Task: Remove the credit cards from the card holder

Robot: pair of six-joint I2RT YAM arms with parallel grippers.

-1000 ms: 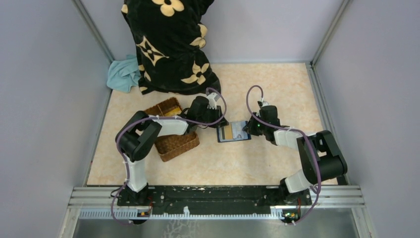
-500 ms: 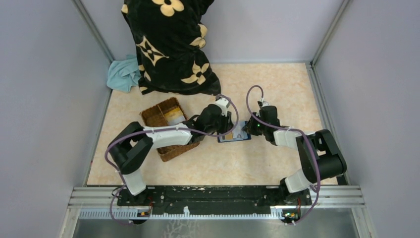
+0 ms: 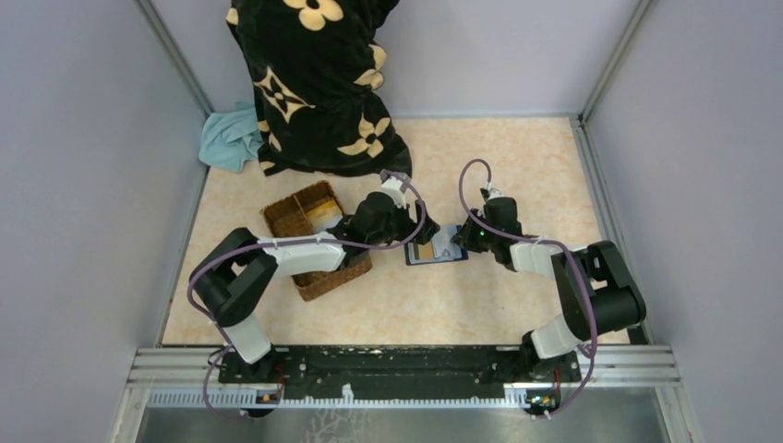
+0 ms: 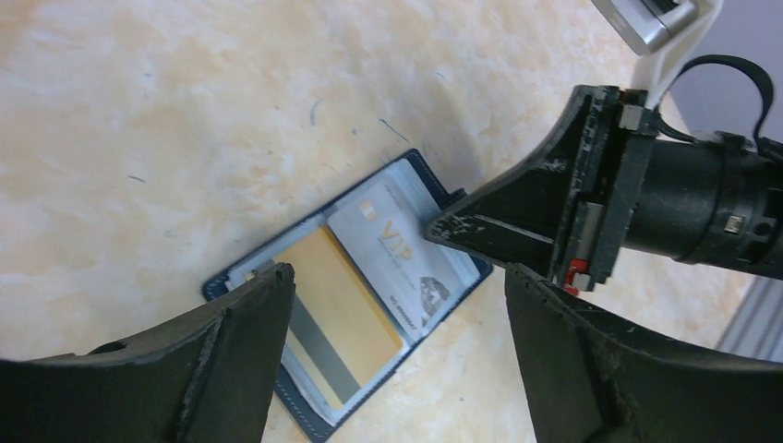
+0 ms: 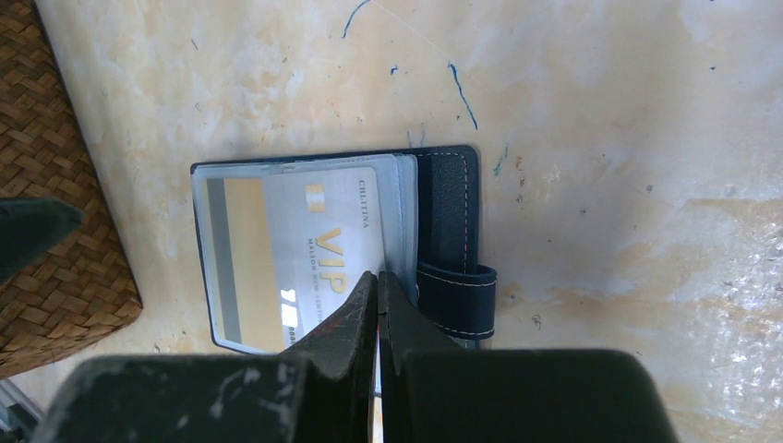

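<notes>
The navy card holder (image 5: pixel 445 203) lies open on the table, its clasp strap to the right. A gold credit card (image 4: pixel 337 309) and a white VIP card (image 4: pixel 397 249) sit in its clear sleeves. My right gripper (image 5: pixel 377 277) is shut, with nothing between its fingers. Its tip presses down on the sleeves near the holder's spine. My left gripper (image 4: pixel 399 277) hovers just above the holder's left half, jaws wide open and empty. In the top view the left gripper (image 3: pixel 414 231) and right gripper (image 3: pixel 466 242) flank the holder (image 3: pixel 441 251).
A brown wicker basket (image 3: pixel 319 268) stands just left of the holder, under the left forearm. A pale yellowish card (image 3: pixel 323 215) lies in its back compartment. A black flowered blanket (image 3: pixel 314 83) and a teal cloth (image 3: pixel 231 138) lie at the back left.
The left gripper swung right over the holder, drew back a little to the left and opened its jaws wide. The right gripper stayed shut, pressing on the holder.
</notes>
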